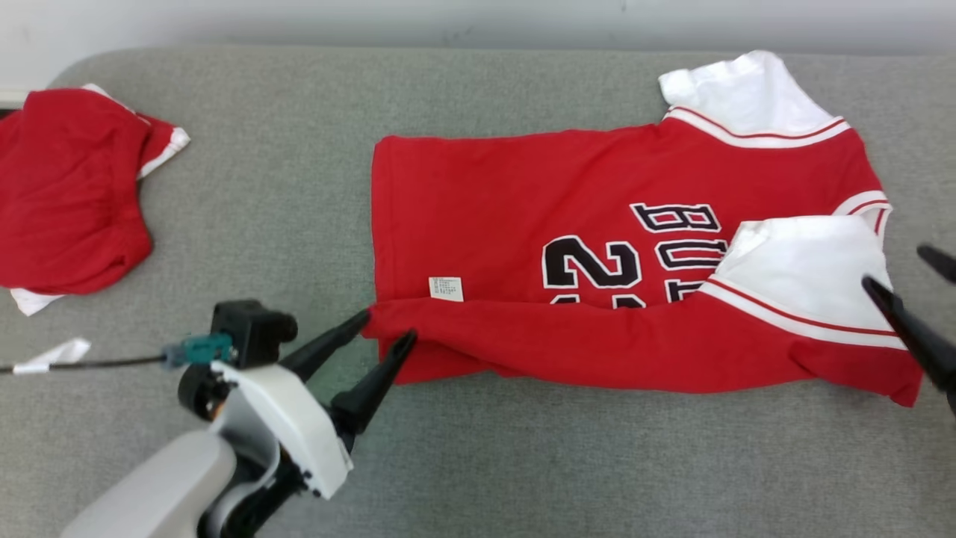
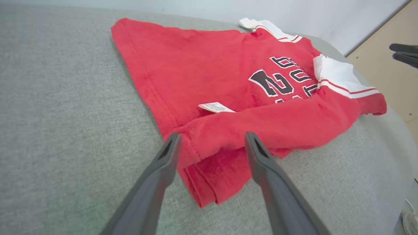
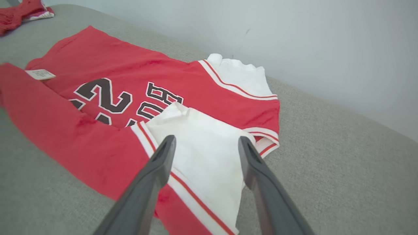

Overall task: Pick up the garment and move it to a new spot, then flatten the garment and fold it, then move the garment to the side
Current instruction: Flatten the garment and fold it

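Red jersey [image 1: 508, 217], near edge folded over.
Left gripper [image 1: 389, 324], spread apart, straddles its hem corner [image 2: 199, 147]; right gripper [image 1: 893, 267], also apart, hangs over its white sleeve [image 1: 799, 254]. Jersey lies on grey surface [image 1: 299, 187]; soft, light, limp, so best pinched along the doubled edge, both ends.

White wrist shell [image 1: 291, 426], dark tapered pincer [image 1: 388, 326]

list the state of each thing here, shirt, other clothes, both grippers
jersey, lying flat, near long edge folded over onto its front
left gripper, open, fingers either side of the folded hem corner
right gripper, open, by the white sleeve
second red garment, bunched up, apart from the jersey
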You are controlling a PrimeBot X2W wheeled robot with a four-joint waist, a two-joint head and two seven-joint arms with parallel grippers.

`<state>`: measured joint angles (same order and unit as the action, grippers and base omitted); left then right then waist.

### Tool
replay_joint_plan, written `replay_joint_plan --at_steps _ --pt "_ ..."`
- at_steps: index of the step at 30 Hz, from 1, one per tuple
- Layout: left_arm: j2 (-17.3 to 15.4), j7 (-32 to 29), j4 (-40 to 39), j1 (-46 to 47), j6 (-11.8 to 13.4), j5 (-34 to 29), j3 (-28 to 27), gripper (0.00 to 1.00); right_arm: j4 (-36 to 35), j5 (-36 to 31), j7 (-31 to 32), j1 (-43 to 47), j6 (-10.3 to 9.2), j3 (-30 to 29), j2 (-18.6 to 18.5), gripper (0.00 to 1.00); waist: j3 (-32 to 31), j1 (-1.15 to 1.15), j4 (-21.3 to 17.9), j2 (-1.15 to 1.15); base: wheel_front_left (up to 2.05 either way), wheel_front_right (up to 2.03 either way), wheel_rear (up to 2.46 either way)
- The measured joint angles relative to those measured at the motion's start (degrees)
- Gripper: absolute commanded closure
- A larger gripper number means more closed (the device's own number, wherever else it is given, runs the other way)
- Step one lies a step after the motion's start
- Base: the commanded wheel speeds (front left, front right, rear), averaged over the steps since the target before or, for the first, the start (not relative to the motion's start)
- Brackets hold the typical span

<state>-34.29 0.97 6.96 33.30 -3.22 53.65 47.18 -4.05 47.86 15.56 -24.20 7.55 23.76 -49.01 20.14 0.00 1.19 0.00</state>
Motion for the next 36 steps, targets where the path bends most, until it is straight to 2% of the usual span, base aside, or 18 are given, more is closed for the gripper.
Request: replay_joint_plan --at_steps 3,6,10,14,18,36 --pt "-1.1 0.8 -3.4 -3.6 2.8 0.1 -0.2 0.00 -1.6 -1.8 -0.1 7.4 0.00 -5.2 1.9 0.00 -1.0 0.00 -0.7 0.00 0.00 0.00 0.00" --pt "-1.8 1.3 -5.7 -6.6 5.3 0.3 -0.2 0.00 -2.7 -4.5 -0.1 14.1 0.00 -9.9 5.6 0.00 -0.9 0.00 -1.2 0.00 0.00 0.00 0.00" --pt "-2.0 1.8 -6.6 -8.3 6.7 0.4 -0.1 0.00 -3.2 -9.5 0.1 19.0 0.00 -14.5 11.1 0.00 0.4 0.00 -1.4 0.00 0.00 0.00 0.00" --pt "-1.6 2.1 -6.1 -8.5 6.5 0.8 0.0 0.00 -3.3 -13.2 0.5 20.7 0.00 -18.0 15.1 0.00 1.7 0.00 -1.2 0.00 0.00 0.00 0.00" --pt "-1.3 2.1 -5.1 -7.8 6.0 0.8 0.1 0.00 -3.7 -15.3 1.4 20.9 0.00 -20.4 17.0 0.00 2.2 0.00 -0.8 0.00 0.00 0.00 0.00" --pt "0.0 0.4 -3.7 -5.3 4.5 0.9 1.1 0.00 -1.8 -18.1 3.8 21.7 0.00 -23.8 19.6 0.00 2.0 0.00 -1.0 0.00 0.00 0.00 0.00"
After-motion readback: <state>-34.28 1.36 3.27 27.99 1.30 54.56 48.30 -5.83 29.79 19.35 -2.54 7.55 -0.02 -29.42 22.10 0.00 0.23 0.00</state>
